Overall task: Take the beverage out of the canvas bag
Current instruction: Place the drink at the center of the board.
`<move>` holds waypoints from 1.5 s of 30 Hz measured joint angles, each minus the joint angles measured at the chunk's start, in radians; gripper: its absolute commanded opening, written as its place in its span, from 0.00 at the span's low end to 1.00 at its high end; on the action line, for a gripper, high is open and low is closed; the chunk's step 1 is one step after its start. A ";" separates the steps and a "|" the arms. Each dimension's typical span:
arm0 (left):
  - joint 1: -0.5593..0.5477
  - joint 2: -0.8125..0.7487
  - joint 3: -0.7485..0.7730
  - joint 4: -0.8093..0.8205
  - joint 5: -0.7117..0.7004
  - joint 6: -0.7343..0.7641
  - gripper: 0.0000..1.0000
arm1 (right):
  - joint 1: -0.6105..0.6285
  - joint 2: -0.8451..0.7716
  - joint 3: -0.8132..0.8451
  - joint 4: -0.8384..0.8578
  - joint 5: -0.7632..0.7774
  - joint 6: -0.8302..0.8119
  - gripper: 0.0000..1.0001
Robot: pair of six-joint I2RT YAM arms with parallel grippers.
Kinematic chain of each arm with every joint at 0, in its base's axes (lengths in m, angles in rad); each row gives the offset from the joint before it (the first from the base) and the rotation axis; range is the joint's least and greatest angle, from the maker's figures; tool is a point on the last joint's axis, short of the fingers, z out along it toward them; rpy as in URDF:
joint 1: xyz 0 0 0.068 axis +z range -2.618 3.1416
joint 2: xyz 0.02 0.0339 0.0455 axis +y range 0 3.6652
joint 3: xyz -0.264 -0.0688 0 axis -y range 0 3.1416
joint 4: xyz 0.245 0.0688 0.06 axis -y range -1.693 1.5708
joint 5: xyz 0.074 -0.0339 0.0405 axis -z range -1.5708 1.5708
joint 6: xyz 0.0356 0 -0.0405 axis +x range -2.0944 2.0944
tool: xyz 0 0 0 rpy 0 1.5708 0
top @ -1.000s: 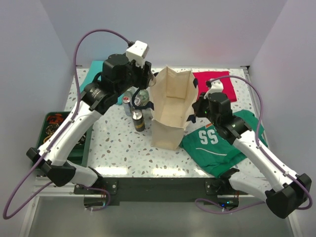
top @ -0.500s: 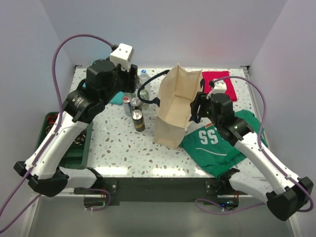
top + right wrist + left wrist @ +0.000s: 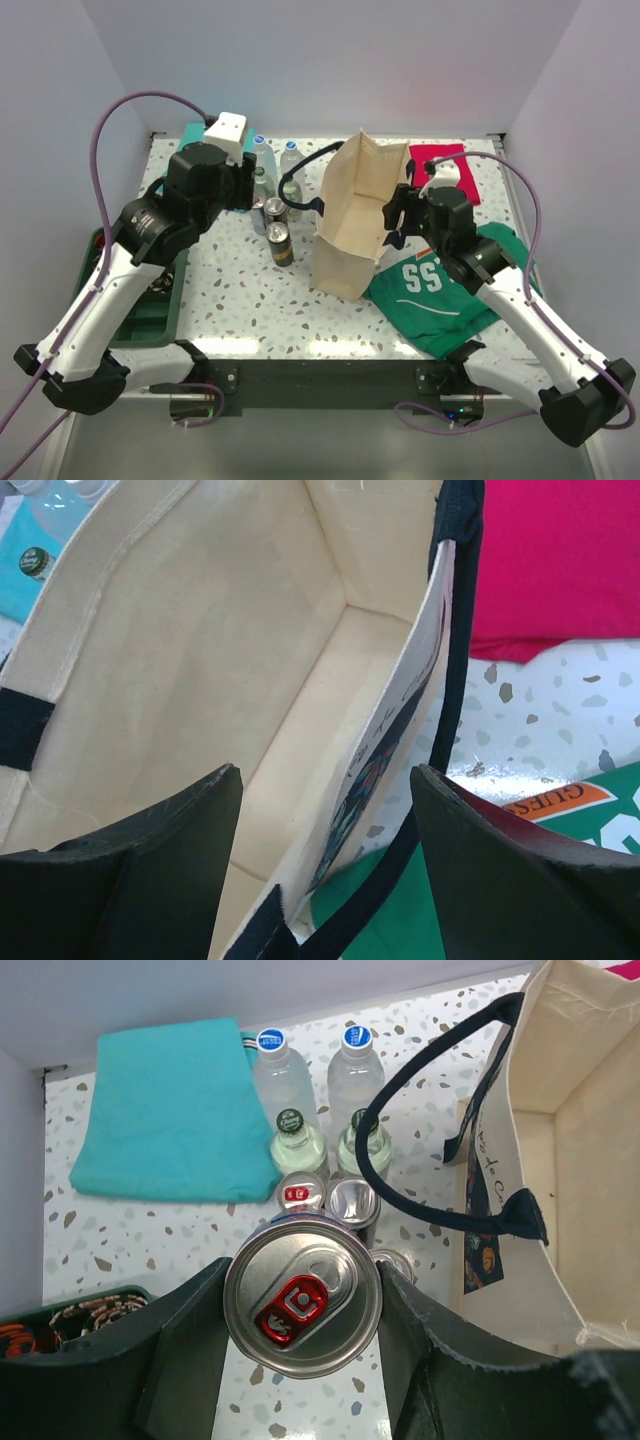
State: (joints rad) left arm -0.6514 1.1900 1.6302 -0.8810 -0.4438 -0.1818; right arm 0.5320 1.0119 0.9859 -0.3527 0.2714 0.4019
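Note:
My left gripper [image 3: 305, 1295] is shut on a beverage can [image 3: 302, 1305] with a silver lid and a red tab. It holds the can above the table, left of the canvas bag [image 3: 590, 1160]. In the top view the left gripper [image 3: 250, 190] hangs over the drinks cluster, and the can it holds is hidden there. The beige canvas bag [image 3: 350, 230] stands with its mouth open upward, one navy handle [image 3: 420, 1140] arching out to the left. My right gripper [image 3: 325, 780] stands open astride the bag's right wall [image 3: 400, 720]. The bag's inside [image 3: 200, 660] looks bare.
Two clear bottles [image 3: 285, 1080], two green-capped bottles and some cans [image 3: 330, 1195] stand together left of the bag. A teal cloth [image 3: 165, 1120] lies at the back left. A red cloth [image 3: 450, 170] and a green jersey [image 3: 440, 290] lie right of the bag, and a green bin [image 3: 130, 300] sits at the left edge.
My left arm has pulled away from the bag's left rim, leftward and toward the near side, carrying the can. The right gripper has opened off the bag's right rim. The bag has shifted a little.

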 measured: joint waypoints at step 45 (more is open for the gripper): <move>0.077 -0.110 -0.739 0.444 0.092 -0.148 0.00 | 0.000 -0.101 0.029 -0.029 0.030 -0.021 0.80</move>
State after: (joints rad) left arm -0.5739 1.0801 0.8917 -0.4374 -0.3523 -0.3302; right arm 0.5320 0.9112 1.0149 -0.3813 0.3016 0.3809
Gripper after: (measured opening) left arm 0.587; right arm 0.795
